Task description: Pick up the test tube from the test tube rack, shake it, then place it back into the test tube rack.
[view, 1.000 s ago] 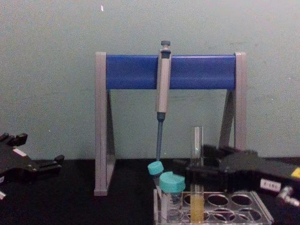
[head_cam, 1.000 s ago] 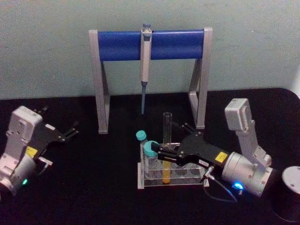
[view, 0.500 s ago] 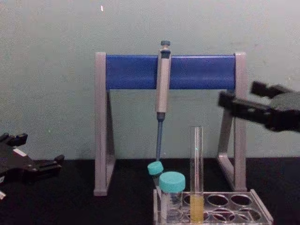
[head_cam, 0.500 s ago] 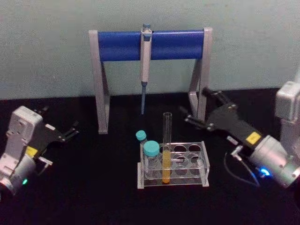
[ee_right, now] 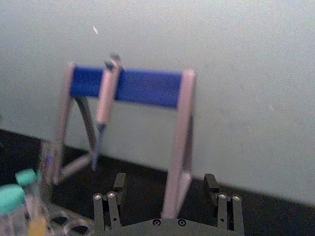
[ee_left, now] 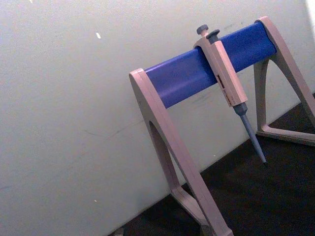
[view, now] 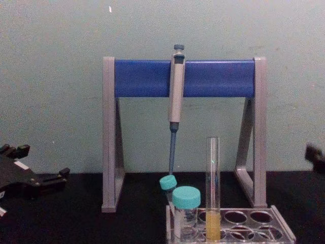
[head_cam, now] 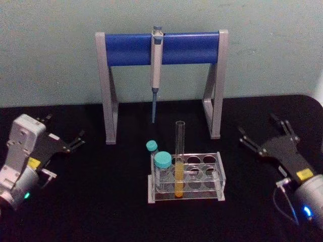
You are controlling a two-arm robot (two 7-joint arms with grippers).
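Head view: test tube [head_cam: 179, 159] stands upright in the test tube rack [head_cam: 202, 190], long axis vertical, open mouth up, round bottom down, yellow liquid in lower part; it sits in a front-row hole just right of two teal-capped vials [head_cam: 162, 169]. Rack on the black tabletop [head_cam: 101, 201], in front of the grey-and-blue pipette stand [head_cam: 161, 48] with a pipette [head_cam: 156, 65] hanging tip down. Right pincer [head_cam: 262, 136] well apart from the tube, off to its right, fingers spread, holding nothing. Left pincer [head_cam: 63, 132] far left, released, empty, idle. Left wrist view: pipette stand [ee_left: 206, 69] and pipette [ee_left: 226, 83] against the wall. Right wrist view: right pincer [ee_right: 165, 189] fingers wide apart, nothing between them; tube [ee_right: 47, 187] upright off to one side, rack [ee_right: 69, 223] edge visible, view blurred. Chest view: tube [view: 213, 188] vertical in rack [view: 274, 229], vials [view: 185, 211] just left of it; left pincer [view: 43, 170] at left edge, apart from rack.
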